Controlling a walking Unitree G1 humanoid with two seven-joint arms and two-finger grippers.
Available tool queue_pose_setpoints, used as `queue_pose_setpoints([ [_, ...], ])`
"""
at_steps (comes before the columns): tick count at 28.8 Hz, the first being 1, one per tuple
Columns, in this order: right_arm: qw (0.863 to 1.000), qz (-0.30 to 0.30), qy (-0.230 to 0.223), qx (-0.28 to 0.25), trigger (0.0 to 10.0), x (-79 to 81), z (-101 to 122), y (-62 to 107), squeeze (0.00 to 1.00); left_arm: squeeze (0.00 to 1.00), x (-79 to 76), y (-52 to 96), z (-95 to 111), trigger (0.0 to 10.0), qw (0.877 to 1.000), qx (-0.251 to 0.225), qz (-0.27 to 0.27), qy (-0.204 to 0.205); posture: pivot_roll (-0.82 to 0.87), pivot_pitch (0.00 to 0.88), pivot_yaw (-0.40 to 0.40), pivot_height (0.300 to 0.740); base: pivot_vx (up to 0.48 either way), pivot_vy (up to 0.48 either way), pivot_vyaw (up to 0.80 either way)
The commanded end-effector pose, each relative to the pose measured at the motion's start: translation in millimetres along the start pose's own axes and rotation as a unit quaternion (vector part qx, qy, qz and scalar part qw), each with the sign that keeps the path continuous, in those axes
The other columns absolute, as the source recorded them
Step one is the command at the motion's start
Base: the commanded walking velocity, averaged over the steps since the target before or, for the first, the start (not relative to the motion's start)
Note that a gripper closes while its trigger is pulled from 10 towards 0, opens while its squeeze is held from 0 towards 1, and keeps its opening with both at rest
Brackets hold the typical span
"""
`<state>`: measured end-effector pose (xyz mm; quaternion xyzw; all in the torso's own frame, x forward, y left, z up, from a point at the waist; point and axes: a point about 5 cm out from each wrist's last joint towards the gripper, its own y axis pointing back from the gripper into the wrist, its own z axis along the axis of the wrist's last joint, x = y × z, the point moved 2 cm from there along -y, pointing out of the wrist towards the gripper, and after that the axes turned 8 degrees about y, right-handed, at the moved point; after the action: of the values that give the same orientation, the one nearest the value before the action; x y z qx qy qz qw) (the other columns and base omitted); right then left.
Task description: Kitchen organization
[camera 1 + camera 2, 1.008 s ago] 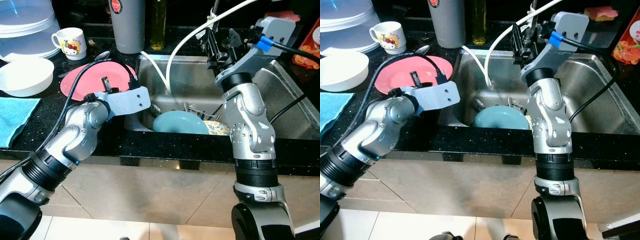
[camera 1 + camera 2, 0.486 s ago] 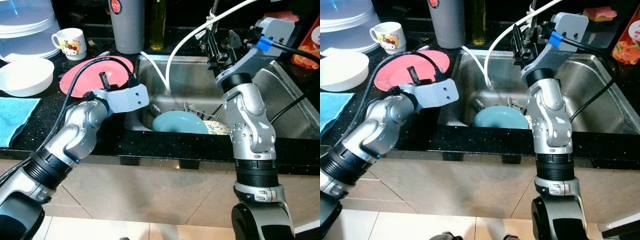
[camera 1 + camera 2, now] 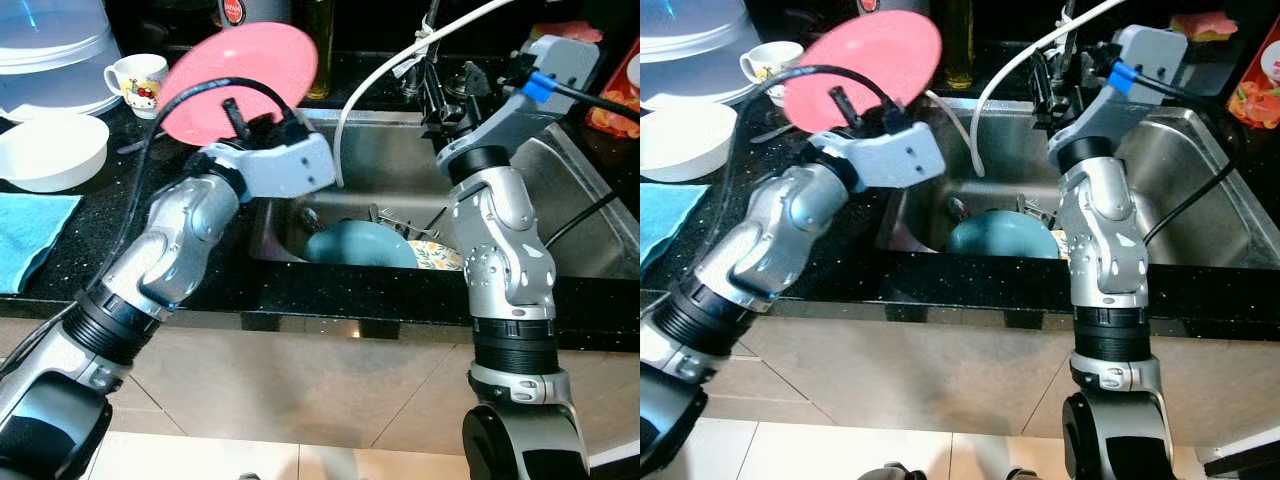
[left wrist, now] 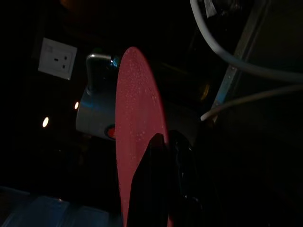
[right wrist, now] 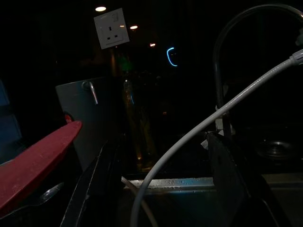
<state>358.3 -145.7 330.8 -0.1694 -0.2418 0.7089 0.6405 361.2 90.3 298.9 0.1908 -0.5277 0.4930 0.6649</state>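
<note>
Sink holds a blue plate and cutlery. Left hand clamped on pink plate, held tilted in the air above the table's sink-side edge. Right hand spread wide, empty, near the faucet.

Left end effector holds pink plate aloft.
</note>
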Motion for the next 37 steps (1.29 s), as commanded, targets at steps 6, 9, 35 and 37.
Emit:
queue_pose_setpoints([
  [6,1.0,-0.001,-0.004,-0.007,10.0,-0.4,6,0.8,0.0,0.0,8.0,-1.9,14,10.0,0.998,-0.043,0.031,0.012,0.17,0.095,0.017,0.74,0.0,0.0,0.0],
  [9,1.0,-0.002,-0.013,-0.008,10.0,-1.4,7,0.1,0.0,0.0,10.1,-2.4,17,10.0,0.998,-0.057,0.04,0.01,0.17,0.093,0.018,0.74,0.0,0.0,0.0],
  [35,0.992,0.012,-0.121,0.022,10.0,1.1,5,-0.5,0.0,0.0,3.6,-4.7,26,10.0,0.995,-0.097,0.017,0.001,0.13,0.092,0.008,0.74,0.0,0.0,0.0],
  [37,0.991,0.019,-0.129,0.024,10.0,2.3,5,-0.2,0.0,0.0,4.5,-5.4,31,10.0,0.994,-0.107,0.02,0.006,0.13,0.089,0.008,0.74,0.0,0.0,0.0],
])
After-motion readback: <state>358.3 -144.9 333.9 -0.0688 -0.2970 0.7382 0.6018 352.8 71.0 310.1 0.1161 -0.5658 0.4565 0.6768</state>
